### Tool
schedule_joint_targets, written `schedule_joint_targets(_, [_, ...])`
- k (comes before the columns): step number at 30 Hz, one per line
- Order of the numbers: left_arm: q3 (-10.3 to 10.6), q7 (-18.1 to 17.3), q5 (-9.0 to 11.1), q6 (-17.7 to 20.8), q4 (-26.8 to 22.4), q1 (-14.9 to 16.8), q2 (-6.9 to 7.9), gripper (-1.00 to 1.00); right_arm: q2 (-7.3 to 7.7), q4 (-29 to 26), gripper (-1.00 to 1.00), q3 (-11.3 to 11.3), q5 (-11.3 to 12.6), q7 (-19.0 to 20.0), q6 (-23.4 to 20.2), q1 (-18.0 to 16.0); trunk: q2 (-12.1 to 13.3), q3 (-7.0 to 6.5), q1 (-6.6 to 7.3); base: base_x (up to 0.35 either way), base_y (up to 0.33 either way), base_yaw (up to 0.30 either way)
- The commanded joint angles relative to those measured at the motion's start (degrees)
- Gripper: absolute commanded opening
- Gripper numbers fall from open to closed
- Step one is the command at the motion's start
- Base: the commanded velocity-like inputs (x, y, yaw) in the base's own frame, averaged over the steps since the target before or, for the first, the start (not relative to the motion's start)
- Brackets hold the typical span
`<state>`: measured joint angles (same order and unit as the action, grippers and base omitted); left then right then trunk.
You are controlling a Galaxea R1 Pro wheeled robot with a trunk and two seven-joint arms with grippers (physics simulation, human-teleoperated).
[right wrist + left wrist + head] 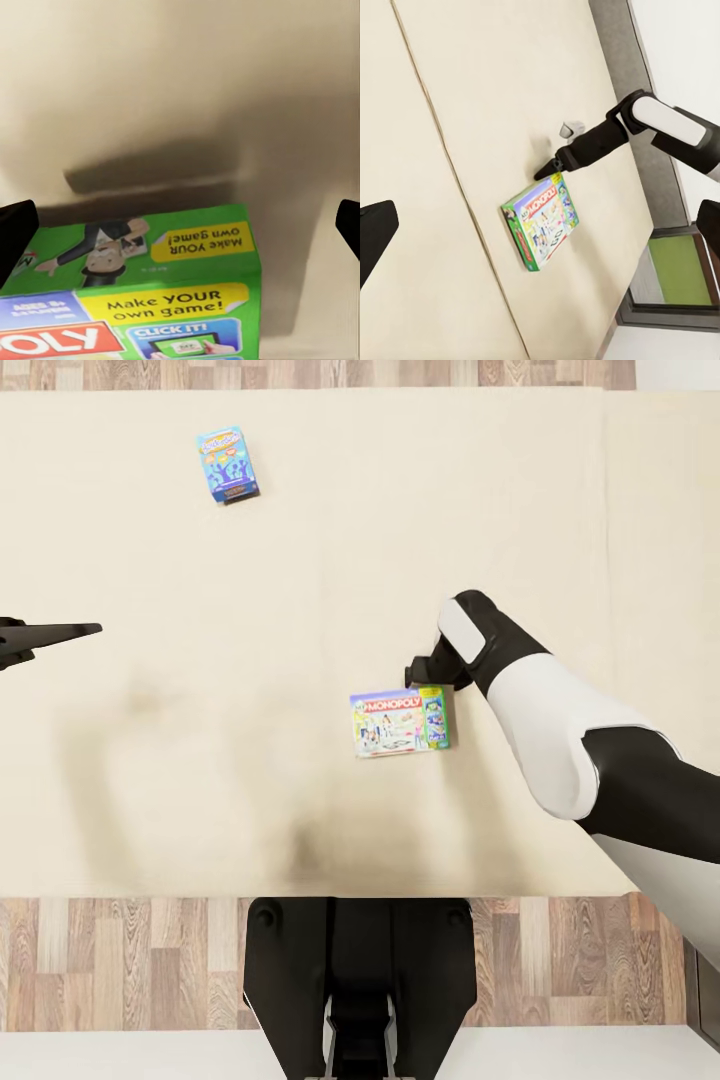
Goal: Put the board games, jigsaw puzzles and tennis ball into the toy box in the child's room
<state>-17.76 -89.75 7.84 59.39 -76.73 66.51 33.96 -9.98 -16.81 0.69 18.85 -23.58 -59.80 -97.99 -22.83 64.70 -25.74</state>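
Observation:
Two board games lie on the cream mattress of the bed (150, 780). A small teal-blue box (228, 464) is far left. A white Monopoly box with green edges (402, 721) (542, 221) (150, 300) is near the middle. My right gripper (415, 666) (546, 169) hovers at that box's far right corner. It is open: its dark fingers (15, 229) stand wide apart, with the box's green end below them and nothing clamped. At the left edge of the head view my left gripper (85, 629) hangs over bare mattress, open and holding nothing, its fingers (373, 234) spread wide.
Wood-plank floor (120, 960) runs along the near and far sides of the bed. My dark base (360, 980) stands against the near edge. The left wrist view shows the bed's dark grey frame (615, 45) and a grey-framed green panel (675, 270) beyond it.

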Motion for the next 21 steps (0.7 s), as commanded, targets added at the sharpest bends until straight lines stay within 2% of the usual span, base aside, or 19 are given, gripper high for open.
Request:
schedule_joint_targets(1, [0.0,-0.2,-0.1,0.6,0.0,0.0,0.03,1.00,-0.02,0.0,1.00,0.1,0.7,-0.6,-0.1,0.0,-0.1,0.06,-0.04,0.000,0.000,0.000])
schedule_joint_targets(21, [0.0,-0.2,0.0,0.6,0.0,0.0,0.05,1.00,-0.02,0.3,1.00,0.1,0.7,-0.6,0.0,0.0,-0.1,0.06,-0.04,0.000,0.000,0.000])
